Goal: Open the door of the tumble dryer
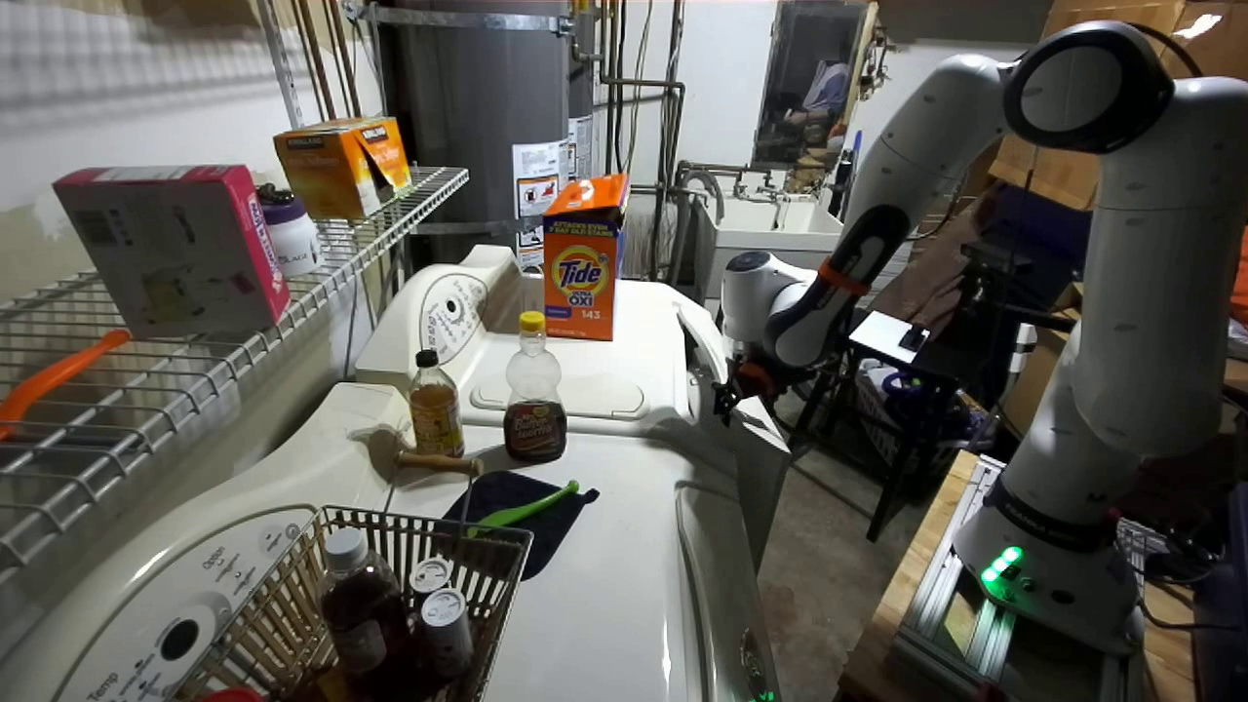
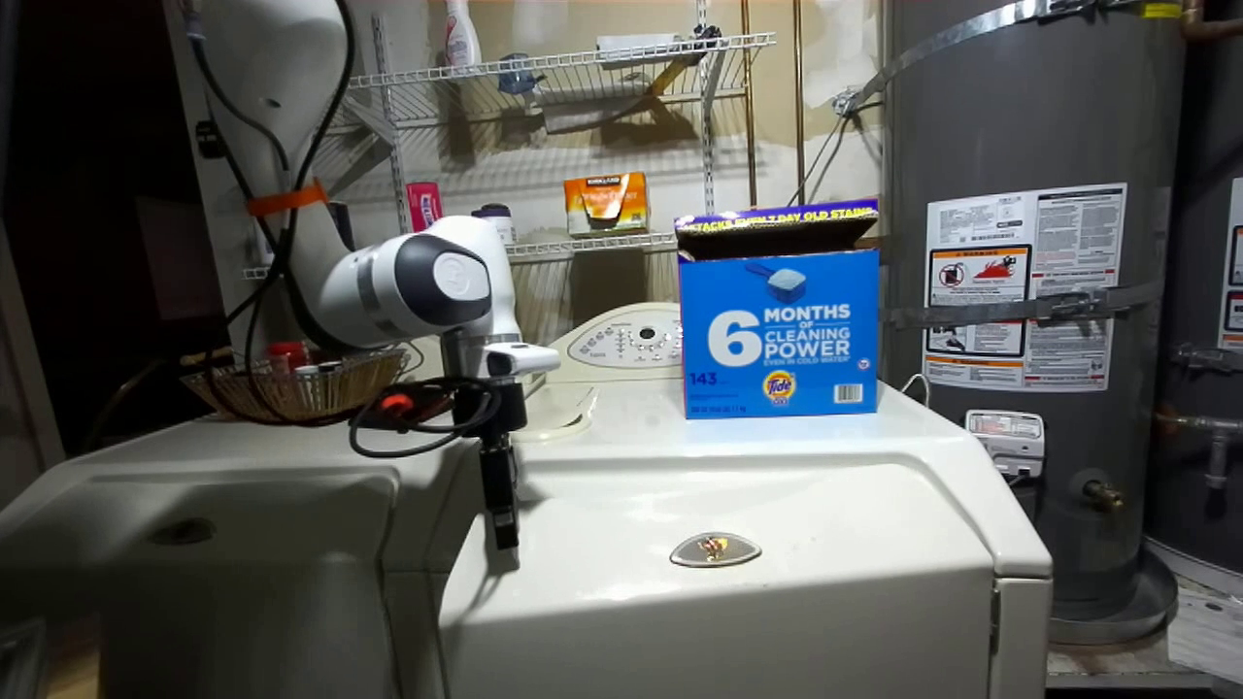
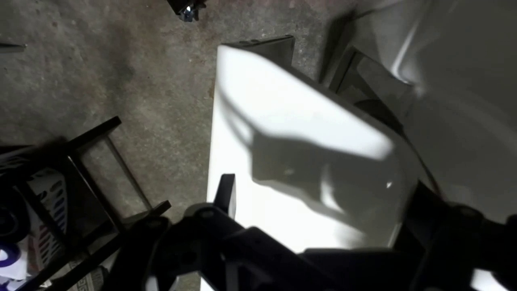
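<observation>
The white tumble dryer (image 1: 663,336) stands behind the other white machine in an exterior view and carries the Tide box; it also shows in an exterior view (image 2: 927,427). Its door (image 2: 825,612) is ajar. The door's greyer inner face (image 1: 762,478) angles out from the front, and a dark gap shows behind its bright white panel in the wrist view (image 3: 258,93). My gripper (image 1: 726,400) points down at the door's top near its free end; it also shows in an exterior view (image 2: 503,539). In the wrist view my gripper (image 3: 323,196) is open, its fingers either side of the door's top.
The Tide box (image 1: 582,268) stands on the dryer. Bottles, a basket (image 2: 291,383) and a green utensil (image 1: 526,509) sit on the neighbouring machine. A dark stand (image 3: 101,194) is on the concrete floor beside the door. A water heater (image 2: 1029,126) stands beyond the dryer.
</observation>
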Motion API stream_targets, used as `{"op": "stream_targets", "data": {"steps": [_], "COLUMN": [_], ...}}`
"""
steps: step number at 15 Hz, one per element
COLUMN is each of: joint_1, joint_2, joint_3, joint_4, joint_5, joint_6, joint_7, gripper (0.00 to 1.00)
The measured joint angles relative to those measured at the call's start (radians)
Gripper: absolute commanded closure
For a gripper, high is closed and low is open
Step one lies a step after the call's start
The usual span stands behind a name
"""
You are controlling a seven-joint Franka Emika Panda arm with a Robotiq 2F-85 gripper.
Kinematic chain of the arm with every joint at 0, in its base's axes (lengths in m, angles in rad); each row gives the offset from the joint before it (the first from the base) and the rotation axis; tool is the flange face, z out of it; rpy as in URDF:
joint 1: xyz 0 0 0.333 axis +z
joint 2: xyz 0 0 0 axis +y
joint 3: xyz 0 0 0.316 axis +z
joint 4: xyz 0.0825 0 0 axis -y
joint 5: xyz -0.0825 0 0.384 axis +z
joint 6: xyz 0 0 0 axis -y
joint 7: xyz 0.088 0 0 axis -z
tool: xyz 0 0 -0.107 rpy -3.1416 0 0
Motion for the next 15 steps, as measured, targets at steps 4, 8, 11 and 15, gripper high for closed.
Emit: {"op": "stream_targets", "data": {"steps": [4, 8, 11, 15], "joint_1": [-0.057, -0.133, -0.177, -0.23], "joint_2": [-0.069, -0.14, -0.168, -0.178], "joint_3": [-0.041, -0.059, -0.086, -0.149], "joint_4": [-0.086, -0.178, -0.239, -0.271], "joint_5": [0.0, 0.0, -0.036, -0.215], "joint_6": [-0.001, -0.001, 0.01, 0.027], "joint_7": [-0.151, -0.362, -0.495, -0.57], "gripper": [0.0, 0.0, 0.0, 0.0]}}
